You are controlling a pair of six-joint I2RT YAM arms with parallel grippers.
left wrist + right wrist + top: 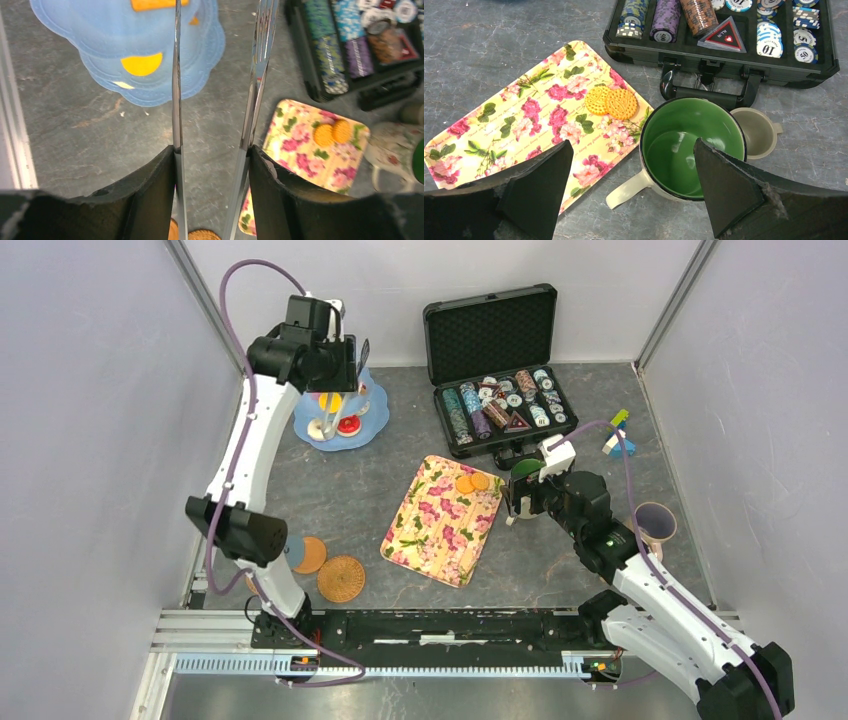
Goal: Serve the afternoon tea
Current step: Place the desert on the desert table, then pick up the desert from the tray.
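Green-lined, the mug [684,145] stands just off the floral tray's [524,125] far right corner, its handle beside the tray's edge. The right gripper [633,144] is spread wide and holds nothing. One finger hangs over the tray and the other at the mug's side away from it, so the rim lies partly between them; whether either touches it cannot be told. Two orange biscuits [611,101] lie touching each other on that same corner of the tray. Room is tight there: the poker chip case [724,65] sits just behind the tray and mug, and a small beige cup [754,131] stands beside the mug. Bare table [560,570] lies along the tray's near side.

Well beyond the tray's far left corner, the left gripper [212,150] is clamped on metal tongs [176,100], whose tips stand apart above the blue tiered stand [305,425] with toy donuts [348,425]. Two woven coasters [340,578] lie off the tray's near left corner, and a lilac mug [655,525] stands well right of it.
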